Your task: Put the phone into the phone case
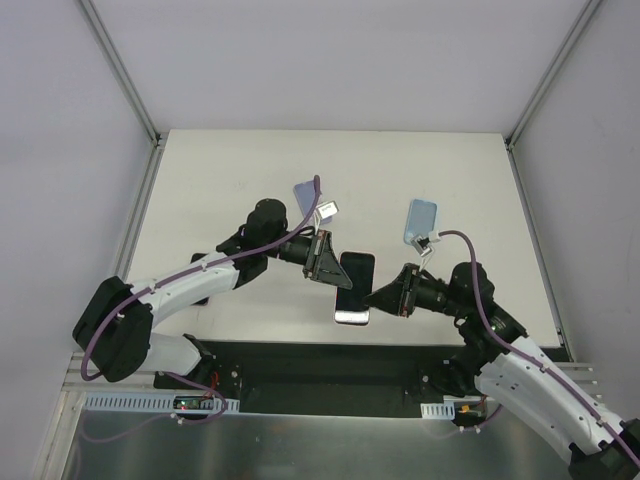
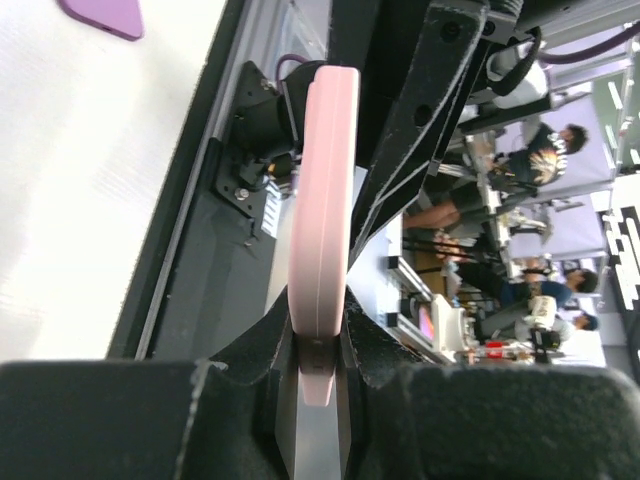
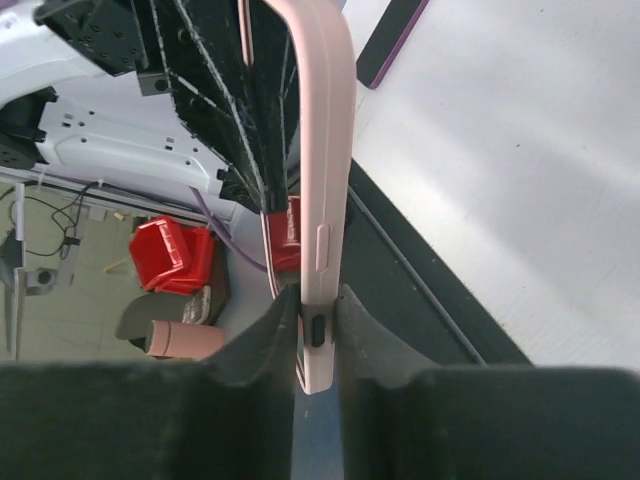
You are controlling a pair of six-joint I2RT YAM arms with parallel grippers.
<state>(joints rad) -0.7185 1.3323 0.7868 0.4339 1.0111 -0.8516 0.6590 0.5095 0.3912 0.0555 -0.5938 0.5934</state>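
Note:
A black-screened phone [image 1: 356,275] with a pale pink rim is held between both grippers over the table's front middle. The pink phone case [image 2: 325,200] shows edge-on in the left wrist view and runs up from my left gripper [image 2: 317,350], which is shut on its end. In the right wrist view the pink case [image 3: 325,150], with a side button and a cut-out, is clamped by my right gripper [image 3: 318,330]. A thin edge beside it may be the phone; I cannot tell how deep it sits. In the top view the left gripper [image 1: 335,268] and right gripper [image 1: 385,297] grip opposite sides.
A lavender case [image 1: 305,193] lies behind the left gripper, and a blue case [image 1: 421,218] lies at the right rear. The lavender case shows in the left wrist view [image 2: 100,15]. A dark purple-edged item [image 3: 390,45] lies on the white table [image 1: 230,180]. A black strip [image 1: 300,355] runs along the front.

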